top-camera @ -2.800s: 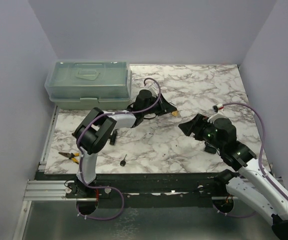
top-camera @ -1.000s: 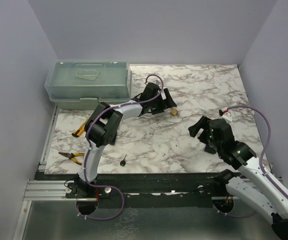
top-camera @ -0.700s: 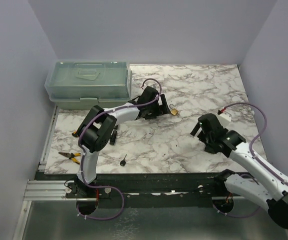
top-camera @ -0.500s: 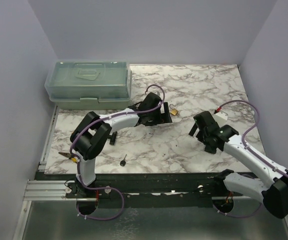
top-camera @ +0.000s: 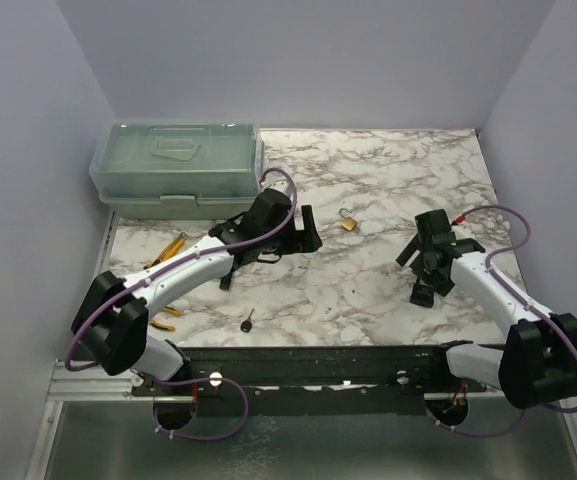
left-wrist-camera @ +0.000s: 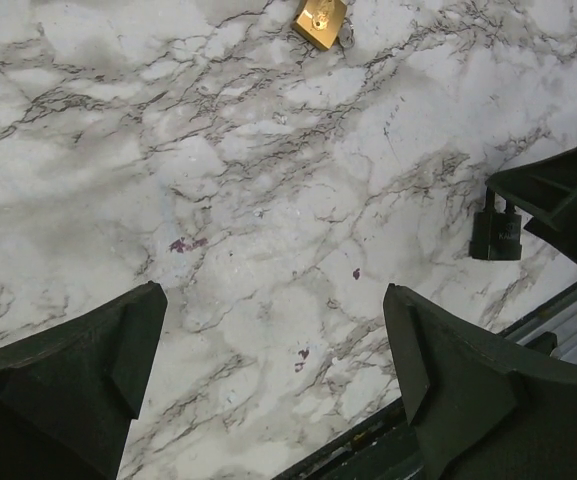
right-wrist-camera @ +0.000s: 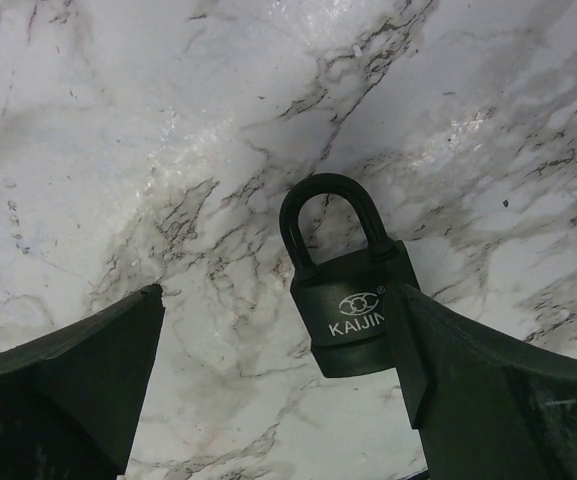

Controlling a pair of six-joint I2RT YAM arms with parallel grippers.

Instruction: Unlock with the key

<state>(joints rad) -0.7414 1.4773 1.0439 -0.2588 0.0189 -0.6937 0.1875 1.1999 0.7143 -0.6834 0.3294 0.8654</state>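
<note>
While the key [top-camera: 248,322] lies flat on the bench [top-camera: 388,170] close to its near edge, neither of my hands is anywhere near it, and that is my main worry.

Farthest left sit the pale green box [top-camera: 176,170] against the back wall and the yellow-handled pliers [top-camera: 168,248] beside my left arm; neither matters for this job. The key is next across, tiny and dark, well apart from both locks. My left hand [left-wrist-camera: 268,340] hangs over bare marble with its fingers spread wide and nothing between them. To its right the small brass lock [top-camera: 348,220] lies by itself, clear of both hands.

My right hand [right-wrist-camera: 273,330] is also spread and empty, lowered over the black lock [right-wrist-camera: 353,290]. That lock lies flat with its shackle closed, and it sits off centre between my fingers, its body just beside one of them and possibly touching it.

I judge that the brass lock is already open but the black one is still shut: the key has to be picked up first. Several things could go wrong. If I close the right hand now, the nearer finger would likely shove the loose lock sideways or spin it instead of gripping it squarely. The key is thin and low, so a careless pinch could skid it off the near edge. I also cannot tell which lock it fits, so I might steady the wrong one.
</note>
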